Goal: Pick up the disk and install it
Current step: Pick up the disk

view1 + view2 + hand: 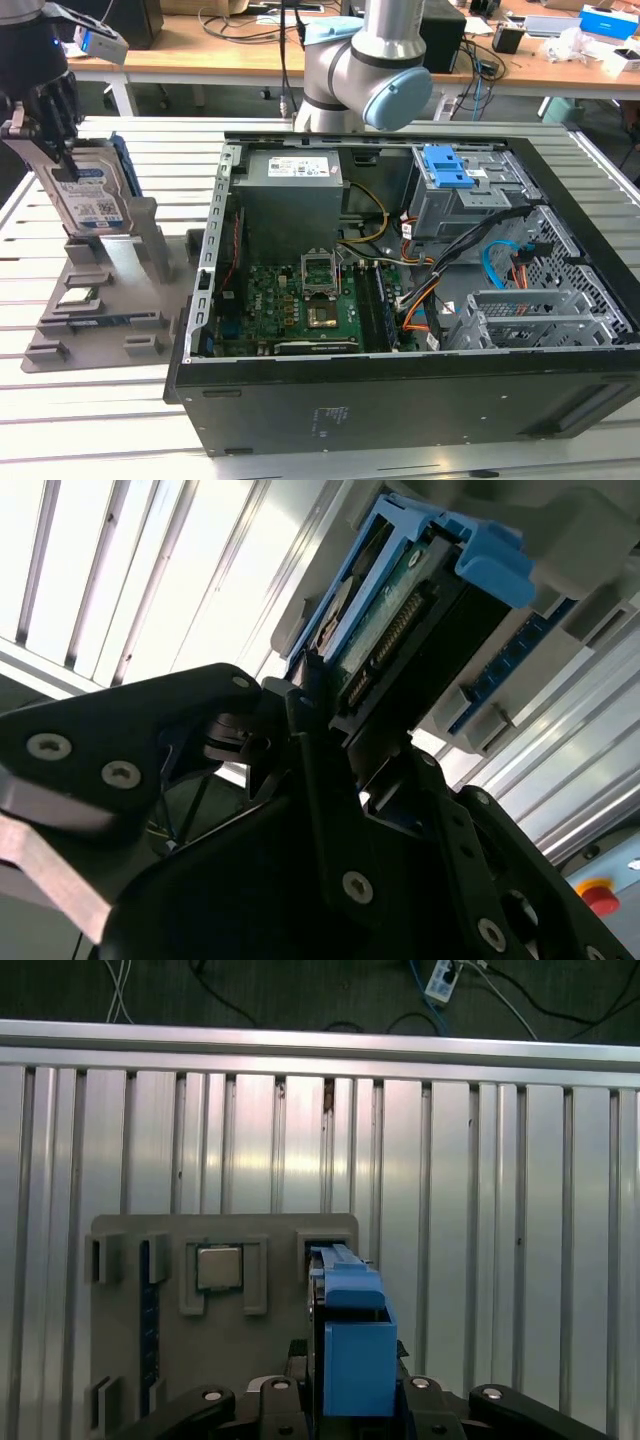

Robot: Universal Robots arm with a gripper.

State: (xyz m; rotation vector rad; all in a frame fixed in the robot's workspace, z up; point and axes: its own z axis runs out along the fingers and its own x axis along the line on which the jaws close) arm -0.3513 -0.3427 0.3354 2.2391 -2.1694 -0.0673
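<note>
Disk (100, 200) upright inside closed hand (68, 163)

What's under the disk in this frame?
The grey fixture: the disk stands upright in its slotted stand, with the pincer clamped on its upper edge. The slot floor beneath the disk's lower edge is covered.

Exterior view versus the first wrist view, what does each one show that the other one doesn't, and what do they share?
Exterior view: the open computer case, its drive cage with a blue latch, the robot arm and a wooden desk behind.

First wrist view: cables and a power strip on the dark floor past the table.

Shared: the disk standing on edge in the claw, the grey tray beneath, and the small square chip.
</note>
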